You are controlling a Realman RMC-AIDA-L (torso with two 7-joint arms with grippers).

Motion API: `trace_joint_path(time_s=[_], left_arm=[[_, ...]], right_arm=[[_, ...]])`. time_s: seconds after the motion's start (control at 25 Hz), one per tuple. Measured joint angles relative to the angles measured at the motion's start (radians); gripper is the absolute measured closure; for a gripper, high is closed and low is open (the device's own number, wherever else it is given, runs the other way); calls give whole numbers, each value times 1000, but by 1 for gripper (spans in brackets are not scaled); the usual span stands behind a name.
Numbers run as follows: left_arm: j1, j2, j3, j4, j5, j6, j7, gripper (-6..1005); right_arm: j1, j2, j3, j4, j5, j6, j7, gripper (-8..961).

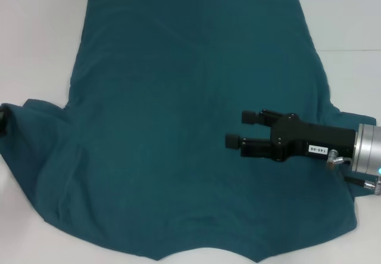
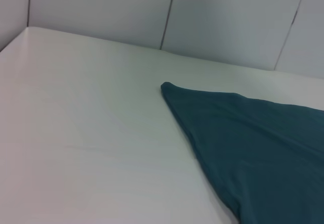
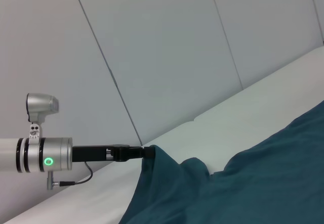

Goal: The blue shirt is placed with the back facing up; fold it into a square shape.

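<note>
The blue shirt [image 1: 178,127] lies spread on the white table [image 1: 36,37]. The right gripper [image 1: 237,129] hovers above it, fingers parted (holding nothing). The left gripper [image 3: 144,153] apparently pinches a sleeve edge.

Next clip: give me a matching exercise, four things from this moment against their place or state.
1. right gripper
2. left gripper
3. blue shirt
4. table

A. white, bare beside the fabric
B. spread out wide, teal
C. fingers open, empty, over the shirt's right side
D. at the tip of the left sleeve

Pairs: 1-C, 2-D, 3-B, 4-A
</note>
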Motion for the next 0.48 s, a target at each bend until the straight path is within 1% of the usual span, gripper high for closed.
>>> trace_joint_path(time_s=[0.08, 0.16, 0.32, 0.48], left_arm=[[9, -4, 5, 16, 0, 34, -7, 998], [24, -13, 7, 49, -2, 113, -15, 997], [49, -38, 8, 138, -9, 276, -43, 997], [48, -43, 16, 163, -9, 401, -92, 997]], right_arm=[[-1, 0, 0, 0, 0, 0, -1, 12], [-2, 0, 0, 1, 0, 0, -1, 12], [-4, 0, 0, 1, 0, 0, -1, 11], [-7, 0, 0, 4, 0, 1, -2, 12]])
